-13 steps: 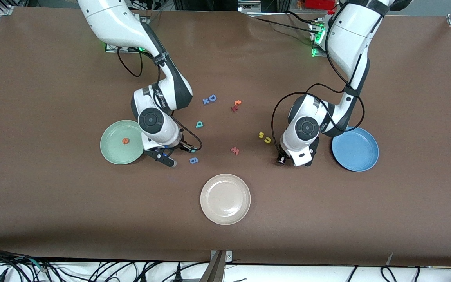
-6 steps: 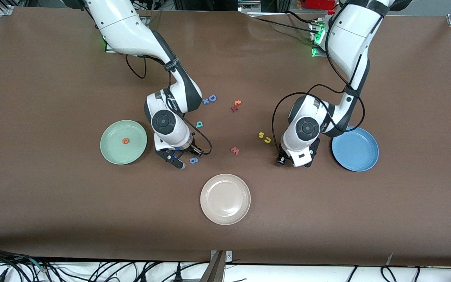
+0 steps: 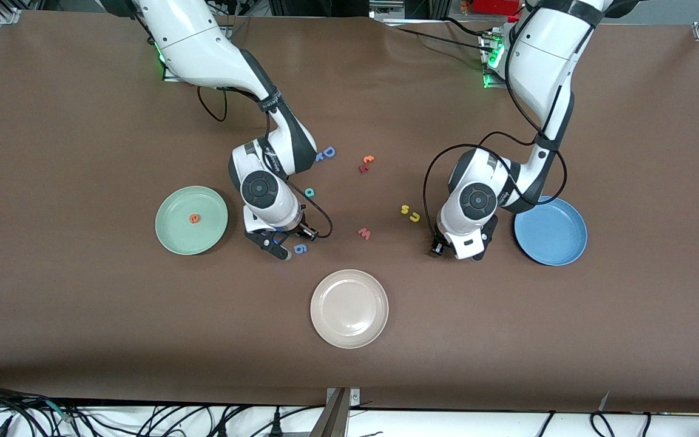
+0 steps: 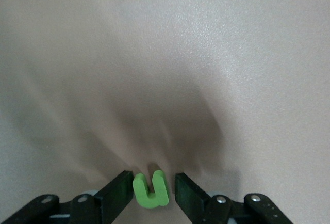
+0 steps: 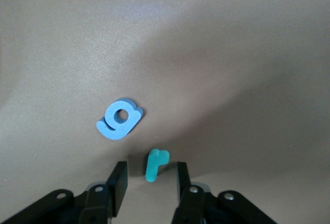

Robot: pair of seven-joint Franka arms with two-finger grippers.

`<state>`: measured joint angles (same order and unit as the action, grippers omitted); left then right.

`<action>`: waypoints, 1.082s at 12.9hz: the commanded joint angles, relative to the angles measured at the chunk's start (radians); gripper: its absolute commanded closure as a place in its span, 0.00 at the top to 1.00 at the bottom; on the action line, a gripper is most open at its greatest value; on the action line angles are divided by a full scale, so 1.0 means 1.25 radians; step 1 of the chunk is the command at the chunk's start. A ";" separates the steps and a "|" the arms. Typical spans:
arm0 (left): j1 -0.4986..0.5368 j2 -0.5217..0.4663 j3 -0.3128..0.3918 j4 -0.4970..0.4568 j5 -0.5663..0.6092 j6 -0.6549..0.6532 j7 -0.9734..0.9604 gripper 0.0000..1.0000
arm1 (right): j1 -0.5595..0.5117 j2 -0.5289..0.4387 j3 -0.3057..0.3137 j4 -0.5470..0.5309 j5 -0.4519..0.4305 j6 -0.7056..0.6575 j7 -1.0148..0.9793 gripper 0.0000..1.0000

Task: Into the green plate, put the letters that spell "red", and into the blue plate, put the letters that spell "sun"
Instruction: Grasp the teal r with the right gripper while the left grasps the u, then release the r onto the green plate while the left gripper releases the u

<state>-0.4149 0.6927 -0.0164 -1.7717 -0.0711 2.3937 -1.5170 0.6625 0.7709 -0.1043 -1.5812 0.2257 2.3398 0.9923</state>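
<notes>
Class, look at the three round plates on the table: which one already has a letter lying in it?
The green plate, toward the right arm's end of the table: an orange e lies in it. The blue plate and cream-white plate hold nothing.

The small orange foam e [image 3: 193, 218] lies flat in the round mint-green plate [image 3: 175, 237], the teal r [image 5: 155, 164], teal d [image 3: 309, 192], yellow s [image 3: 405, 209], yellow curved letter [image 3: 415, 217] and green letter [image 4: 150, 189] rest on the table, and the round blue plate [image 3: 550, 231] holds nothing.
</notes>
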 commanded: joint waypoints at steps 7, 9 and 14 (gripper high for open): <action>0.007 0.003 0.003 0.007 0.011 -0.012 0.021 0.12 | 0.007 0.023 -0.009 0.016 -0.001 0.007 0.011 0.27; 0.018 -0.020 0.003 0.009 0.011 -0.036 0.046 0.12 | 0.007 0.023 -0.007 0.016 -0.006 0.006 0.011 0.06; 0.130 -0.147 0.002 0.007 0.010 -0.204 0.405 0.14 | 0.007 -0.008 -0.023 0.017 -0.016 -0.034 -0.006 0.02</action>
<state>-0.3168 0.5932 -0.0077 -1.7414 -0.0700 2.2215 -1.1931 0.6632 0.7791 -0.1118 -1.5753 0.2196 2.3380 0.9914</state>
